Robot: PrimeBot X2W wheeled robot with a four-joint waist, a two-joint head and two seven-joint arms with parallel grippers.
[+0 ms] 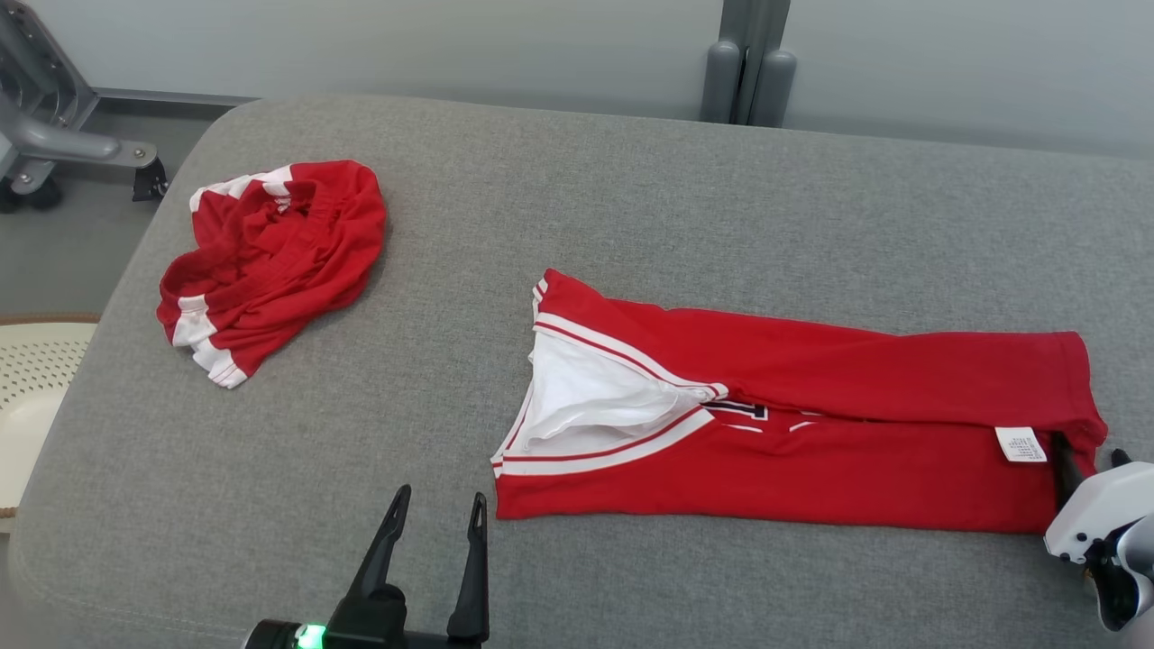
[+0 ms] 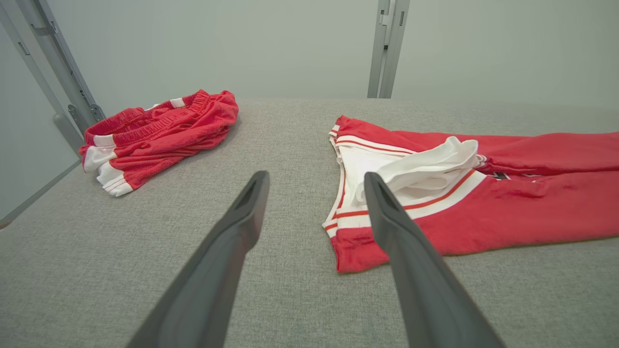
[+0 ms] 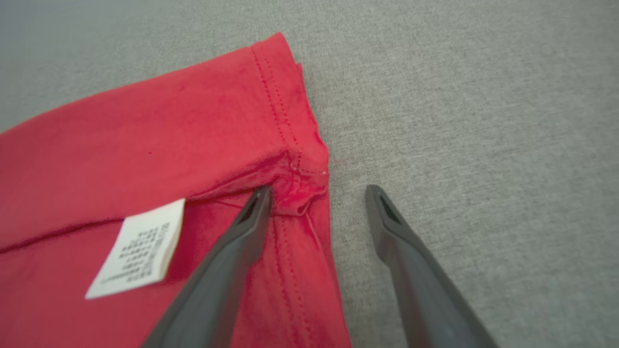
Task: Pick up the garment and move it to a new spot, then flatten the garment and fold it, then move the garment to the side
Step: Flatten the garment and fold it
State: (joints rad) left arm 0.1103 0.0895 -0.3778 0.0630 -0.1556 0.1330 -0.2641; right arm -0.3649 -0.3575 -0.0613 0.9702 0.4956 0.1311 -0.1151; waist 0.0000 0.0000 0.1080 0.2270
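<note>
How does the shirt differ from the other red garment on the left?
The shirt lies folded into a long flat band; the smaller garment is a crumpled heap. The shirt shows a broad white neck opening and a tag; the smaller garment has narrow white bands. Both are red, on the grey surface.

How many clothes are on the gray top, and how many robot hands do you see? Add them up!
Clothes: 2 (the garment, the smaller red garment)
Robot hands: 2 (left hand, right hand)
Total: 4
</note>
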